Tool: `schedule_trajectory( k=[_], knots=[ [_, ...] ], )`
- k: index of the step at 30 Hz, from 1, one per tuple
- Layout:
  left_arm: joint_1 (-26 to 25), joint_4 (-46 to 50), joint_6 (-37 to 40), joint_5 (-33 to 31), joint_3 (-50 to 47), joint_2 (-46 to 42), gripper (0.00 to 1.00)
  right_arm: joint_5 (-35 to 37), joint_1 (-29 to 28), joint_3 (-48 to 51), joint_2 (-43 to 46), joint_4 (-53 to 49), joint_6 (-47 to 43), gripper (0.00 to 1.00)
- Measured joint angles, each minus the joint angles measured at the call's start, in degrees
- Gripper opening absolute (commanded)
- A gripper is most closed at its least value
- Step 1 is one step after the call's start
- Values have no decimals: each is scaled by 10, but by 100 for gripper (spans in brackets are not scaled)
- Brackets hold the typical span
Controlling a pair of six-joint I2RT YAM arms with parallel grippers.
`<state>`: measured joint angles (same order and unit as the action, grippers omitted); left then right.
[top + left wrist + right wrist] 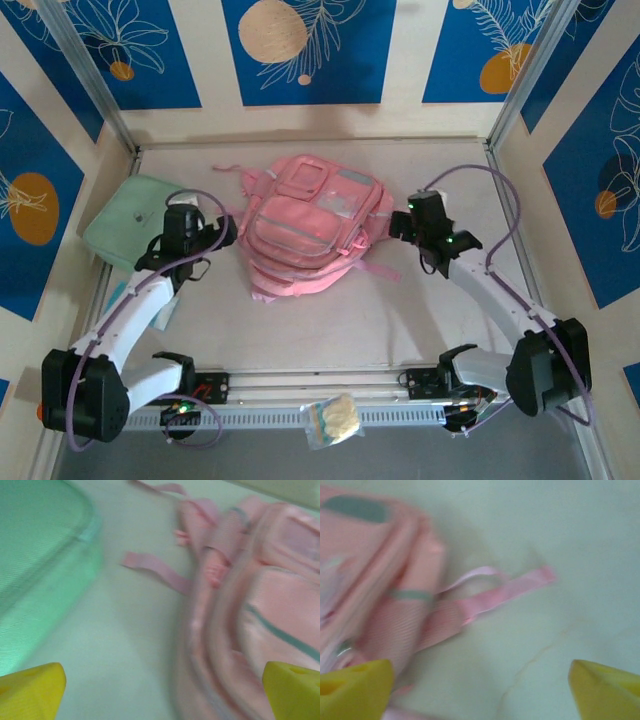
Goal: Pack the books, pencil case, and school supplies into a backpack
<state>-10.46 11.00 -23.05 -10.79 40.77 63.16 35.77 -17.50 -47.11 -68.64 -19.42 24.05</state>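
The pink backpack point(310, 230) lies flat in the middle of the table, front pockets up. My left gripper point(215, 238) hovers at its left edge and is open; its yellow fingertips point(30, 690) stand wide apart over bare table beside the backpack point(270, 595). My right gripper point(405, 222) is at the backpack's right edge, also open, with its yellow fingertips point(607, 690) spread over bare table near a loose pink strap point(510, 590). Neither gripper point(162, 695) point(480, 690) holds anything. The books are partly hidden beneath my left arm.
A mint-green square pouch point(125, 225) point(40, 555) lies at the far left, close to my left gripper. A small clear packet of pale pieces point(333, 420) rests on the front rail between the arm bases. Patterned walls close in the table on three sides.
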Motion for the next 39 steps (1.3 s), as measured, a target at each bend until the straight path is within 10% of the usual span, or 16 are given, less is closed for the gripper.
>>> schedule_trajectory(
  k=[7,16,39],
  knots=[
    [31,-230,142,-90,-139,65,99,-9,142,139,-60,241,-45,99],
    [40,-601,243,5,-228,258,99,-222,193,196,-153,493,-121,99],
    [53,-638,255,37,-202,266,99,-294,171,236,-187,632,-171,99]
  ],
)
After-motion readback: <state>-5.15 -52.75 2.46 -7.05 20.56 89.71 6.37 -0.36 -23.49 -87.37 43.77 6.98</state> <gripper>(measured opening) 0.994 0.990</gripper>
